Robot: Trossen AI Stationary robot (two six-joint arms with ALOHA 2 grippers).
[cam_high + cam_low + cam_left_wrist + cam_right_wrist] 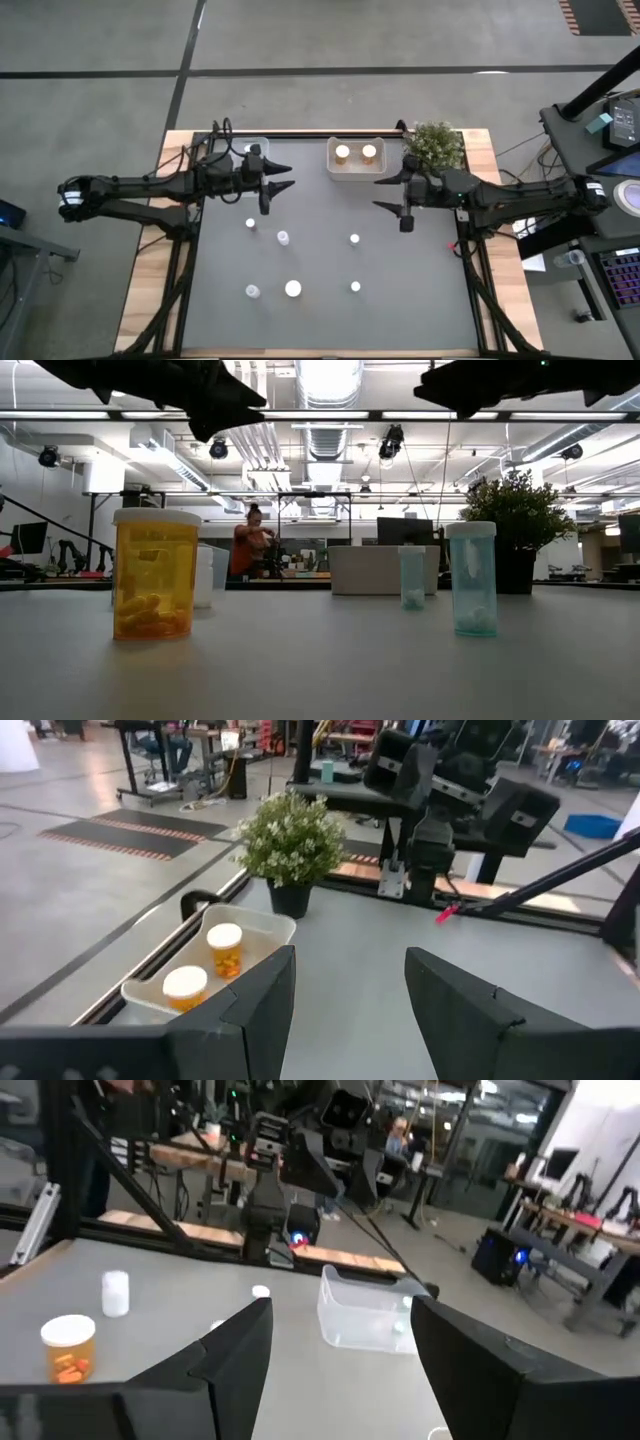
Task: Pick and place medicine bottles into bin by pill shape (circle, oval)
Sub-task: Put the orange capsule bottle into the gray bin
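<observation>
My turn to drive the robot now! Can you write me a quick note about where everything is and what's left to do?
Left gripper: open, empty, up over the table's back left, near the clear bin, which holds white-capped bottles.
Right gripper: open, empty, over the back right, beside the potted plant.
Done: two orange bottles stand in the other bin, at the back middle.
Left: six bottles on the dark mat, among them a big orange one and two pale ones. Pill shapes can't be read from here, so check before binning.
</observation>
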